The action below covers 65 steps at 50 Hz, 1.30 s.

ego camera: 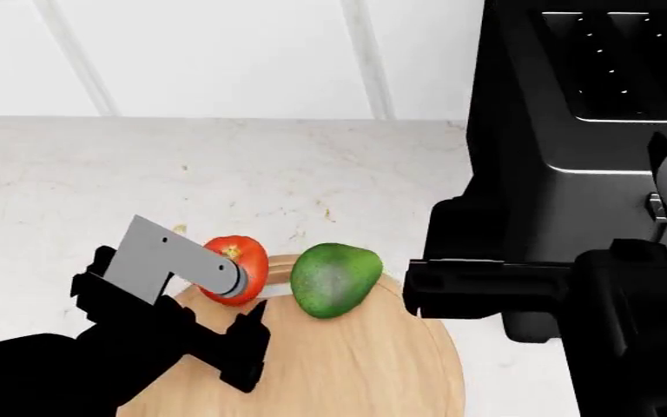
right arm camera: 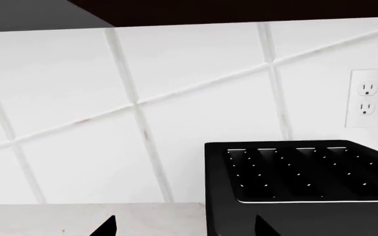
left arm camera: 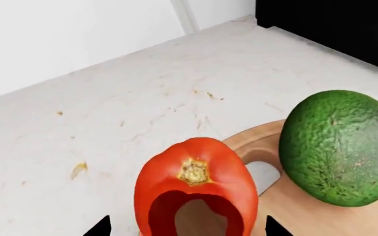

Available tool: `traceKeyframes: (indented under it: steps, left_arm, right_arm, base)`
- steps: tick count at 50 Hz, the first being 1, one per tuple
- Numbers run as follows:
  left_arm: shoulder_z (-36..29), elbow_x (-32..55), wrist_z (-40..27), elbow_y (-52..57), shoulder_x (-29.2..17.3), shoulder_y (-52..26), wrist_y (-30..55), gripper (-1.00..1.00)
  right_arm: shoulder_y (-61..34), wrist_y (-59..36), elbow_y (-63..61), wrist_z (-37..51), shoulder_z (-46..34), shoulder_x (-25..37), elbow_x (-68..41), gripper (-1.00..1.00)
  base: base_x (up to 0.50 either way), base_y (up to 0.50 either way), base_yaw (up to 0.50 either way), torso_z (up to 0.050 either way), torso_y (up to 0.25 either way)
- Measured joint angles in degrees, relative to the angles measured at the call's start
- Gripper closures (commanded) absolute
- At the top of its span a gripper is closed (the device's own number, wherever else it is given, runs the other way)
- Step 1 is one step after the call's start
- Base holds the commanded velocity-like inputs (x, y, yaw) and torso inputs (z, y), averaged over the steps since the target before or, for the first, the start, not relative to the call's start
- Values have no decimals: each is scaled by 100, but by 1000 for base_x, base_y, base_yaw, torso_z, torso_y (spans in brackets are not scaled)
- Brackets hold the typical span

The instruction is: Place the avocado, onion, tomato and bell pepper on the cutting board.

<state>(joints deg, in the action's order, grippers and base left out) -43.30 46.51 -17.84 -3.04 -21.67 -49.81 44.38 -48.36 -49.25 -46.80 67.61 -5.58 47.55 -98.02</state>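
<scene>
A white tiled wall (ego camera: 218, 52) with pale grout lines backs the scene, carrying a 2-socket outlet (right arm camera: 366, 98) seen from the right wrist view. Below it runs a pale stone counter (ego camera: 67, 191), off-white and flecked with small tan marks. A black slotted appliance (ego camera: 594, 104) stands on the counter at the right of the head view, its top grid dotted with tiny highlights. The round light-tan cutting board (ego camera: 357, 365) lies on the counter in front of the robot, its handle hole visible in the left wrist view beside the tomato. The avocado (ego camera: 333, 280) rests on the far part of the board, green and pebbled. Just beside it, at the board's far left edge, sits the tomato (ego camera: 244, 261), glossy red with a yellow-green stem mark. The left gripper (ego camera: 235, 291) is at the tomato, its fingers spread on either side of the fruit; the left wrist view shows only 2 dark fingertips at the frame edge, and whether they press the tomato cannot be told. The right gripper (right arm camera: 185, 228) is raised facing the wall and appliance, its 2 fingertips set wide apart with nothing between them. The onion and bell pepper appear in no view.
</scene>
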Motion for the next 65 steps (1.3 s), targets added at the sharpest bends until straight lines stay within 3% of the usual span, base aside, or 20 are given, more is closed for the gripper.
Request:
traceKeyframes:
  steps: [13, 23, 30, 38, 49, 56, 65]
  left_arm:
    - [311, 601, -252, 637, -207, -119, 243, -100]
    - [1567, 2890, -1608, 2518, -981, -544, 800, -100]
    - [2304, 3880, -2356, 3431, -1528, -540, 826, -100]
    - [2726, 4291, -2681, 3965, -1809, -418, 786, -100]
    - [2880, 4327, -2679, 4192, -1817, -266, 712, -100]
    - [2866, 4261, -2598, 4208, -1744, -208, 676, -100]
    - [2832, 4222, -2532, 4218, -1686, -150, 649, -100]
  right_arm:
    - [-38, 8, 49, -4, -49, -19, 27, -100]
    - [-438, -116, 202, 127, -268, 82, -360, -100]
    - [-906, -258, 303, 407, -509, 355, -1042, -100]
    - [-1038, -220, 260, 859, -676, 816, -1832, -100]
    - [-719, 142, -104, 1480, -593, 1793, -2932, -100]
    - [316, 426, -448, 1693, 212, 2384, -3340, -100]
    - [3127, 298, -776, 2073, 3202, 2604, -3966, -100]
  base:
    - [0, 0, 0, 0, 0]
    - [0, 0, 0, 0, 0]
    - [0, 0, 0, 0, 0]
    - [0, 0, 0, 0, 0]
    - [0, 0, 0, 0, 0]
    - [0, 0, 0, 0, 0]
    - [0, 0, 0, 0, 0]
